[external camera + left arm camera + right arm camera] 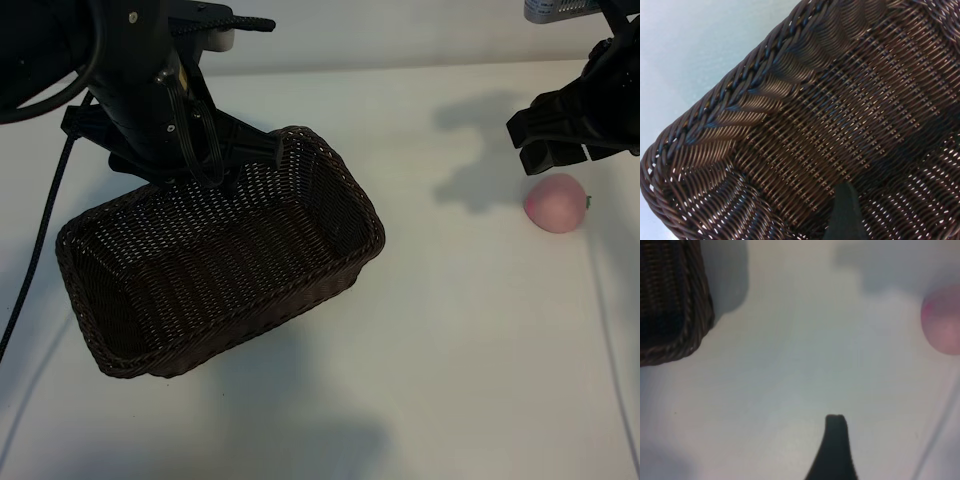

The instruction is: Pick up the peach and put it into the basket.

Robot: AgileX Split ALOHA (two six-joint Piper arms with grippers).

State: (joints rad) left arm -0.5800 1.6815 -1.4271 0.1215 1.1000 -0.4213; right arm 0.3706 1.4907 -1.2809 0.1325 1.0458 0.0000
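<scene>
Basket [215,265] on worktop [450,330], directly under left gripper [225,170], which sits at the basket's far rim. Peach [557,203] on worktop just below and in front of right gripper [560,140], not touching. Peach well apart from basket, to its right.

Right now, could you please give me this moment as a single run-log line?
left claw: open, at dark brown woven wicker basket far rim | right claw: open, above small pale pink peach, not touching | peach on white table

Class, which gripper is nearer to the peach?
Right. The right gripper hovers just above the peach; the left gripper is far off at the basket.
</scene>
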